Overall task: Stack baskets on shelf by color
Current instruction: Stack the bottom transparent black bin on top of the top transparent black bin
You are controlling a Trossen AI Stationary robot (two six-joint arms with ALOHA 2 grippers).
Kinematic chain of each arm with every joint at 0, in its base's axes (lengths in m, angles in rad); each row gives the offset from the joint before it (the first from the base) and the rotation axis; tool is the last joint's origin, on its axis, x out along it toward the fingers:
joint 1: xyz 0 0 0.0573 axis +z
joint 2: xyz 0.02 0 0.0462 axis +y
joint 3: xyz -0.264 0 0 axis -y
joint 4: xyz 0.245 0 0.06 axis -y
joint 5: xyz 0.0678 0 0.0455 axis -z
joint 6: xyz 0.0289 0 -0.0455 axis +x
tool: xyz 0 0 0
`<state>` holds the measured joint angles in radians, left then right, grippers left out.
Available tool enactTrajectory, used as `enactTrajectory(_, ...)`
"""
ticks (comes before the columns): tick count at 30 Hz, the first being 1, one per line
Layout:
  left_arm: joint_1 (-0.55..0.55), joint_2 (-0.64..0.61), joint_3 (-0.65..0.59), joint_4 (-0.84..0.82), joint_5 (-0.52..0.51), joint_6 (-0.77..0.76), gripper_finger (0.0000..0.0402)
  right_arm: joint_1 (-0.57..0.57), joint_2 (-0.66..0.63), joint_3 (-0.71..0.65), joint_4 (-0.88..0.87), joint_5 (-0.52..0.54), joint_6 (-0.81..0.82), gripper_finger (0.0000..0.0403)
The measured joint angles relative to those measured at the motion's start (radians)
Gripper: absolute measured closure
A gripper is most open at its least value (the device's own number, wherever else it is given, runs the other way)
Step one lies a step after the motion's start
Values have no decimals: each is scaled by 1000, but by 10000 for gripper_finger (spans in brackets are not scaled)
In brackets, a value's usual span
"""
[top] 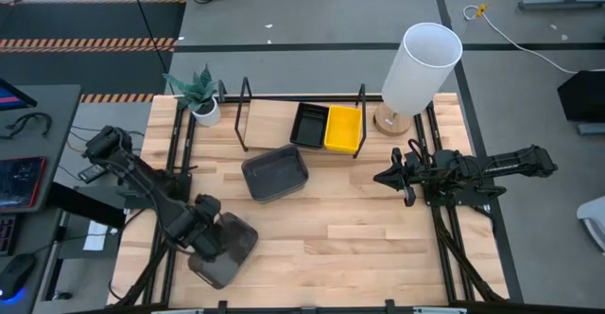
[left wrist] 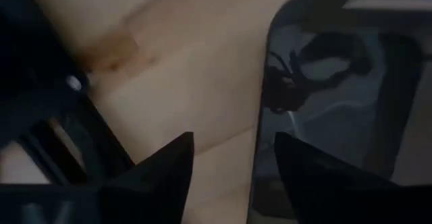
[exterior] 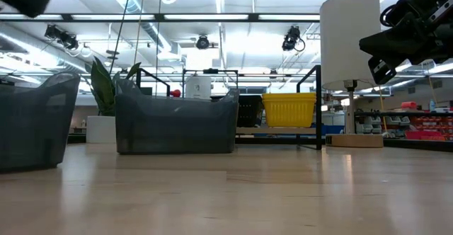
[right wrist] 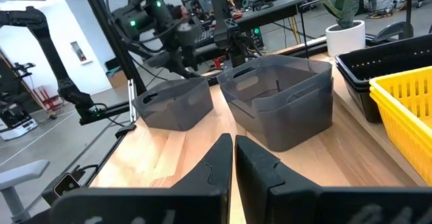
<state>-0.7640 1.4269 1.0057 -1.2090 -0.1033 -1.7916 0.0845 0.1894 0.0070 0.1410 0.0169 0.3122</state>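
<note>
A dark grey basket (top: 227, 248) (exterior: 35, 122) stands on its base near the table's near-left corner. My left gripper (top: 203, 234) (left wrist: 233, 143) is open over the basket's left long side, one finger above the inside and one above the wood outside its rim (left wrist: 262, 116). A second dark grey basket (top: 275, 173) (right wrist: 280, 99) stands mid-table, in front of the shelf (top: 269, 130). Black baskets (top: 309, 125) (right wrist: 378, 69) and a yellow one (top: 343, 130) (exterior: 289, 110) sit side by side on the shelf board. My right gripper (top: 381, 177) (right wrist: 234, 143) is shut, raised above the table's right part. My left gripper stands astride the grey basket's long side wall, pointing down from above, but I cannot tell whether either finger touches the rim.
A white-shaded lamp (top: 416, 68) stands at the shelf's right end and a potted plant (top: 200, 96) at its left. Bare wood (top: 359, 229) lies between the two arms. Black wire loops (top: 244, 115) rise at the shelf's ends.
</note>
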Motion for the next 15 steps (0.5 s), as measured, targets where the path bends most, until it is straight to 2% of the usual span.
enactTrajectory(3,-19,0,-72,116,35,-41,182,0,0,0,0,0,0,378)
enactTrajectory(7,-22,1,-163,290,89,-41,202,0,0,0,0,0,0,378)
enactTrajectory(11,-12,1,-189,329,107,-41,245,0,0,0,0,0,0,378)
enactTrajectory(15,-3,1,-189,320,109,-35,311,0,0,0,0,0,0,378)
